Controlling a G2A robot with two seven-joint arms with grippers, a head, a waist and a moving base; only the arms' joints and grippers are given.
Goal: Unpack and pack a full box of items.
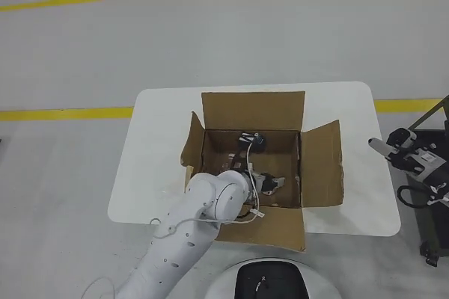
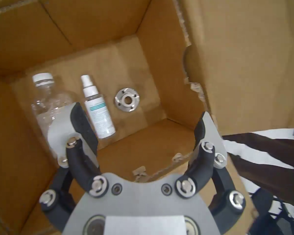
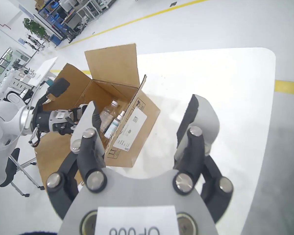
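Observation:
An open cardboard box (image 1: 253, 111) with its flaps spread stands in the middle of the white table (image 1: 352, 112). On its floor lie a clear plastic bottle (image 2: 45, 96), a white spray bottle (image 2: 98, 108) and a round metal flange (image 2: 127, 99), side by side. My left gripper (image 2: 140, 111) hangs open inside the box (image 2: 88, 13), above and short of these items, holding nothing; from above the left gripper (image 1: 273, 182) is near the box's front wall. My right gripper (image 3: 143, 101) is open and empty, off the table's right edge (image 1: 393, 146), well away from the box (image 3: 142, 121).
A box flap (image 1: 322, 168) lies out to the right and a torn one (image 1: 273, 228) toward the front. Bare tabletop (image 3: 223, 86) stretches right of the box. A dark frame (image 1: 443, 142) stands beside the table's right edge. A yellow line (image 1: 60, 113) crosses the floor.

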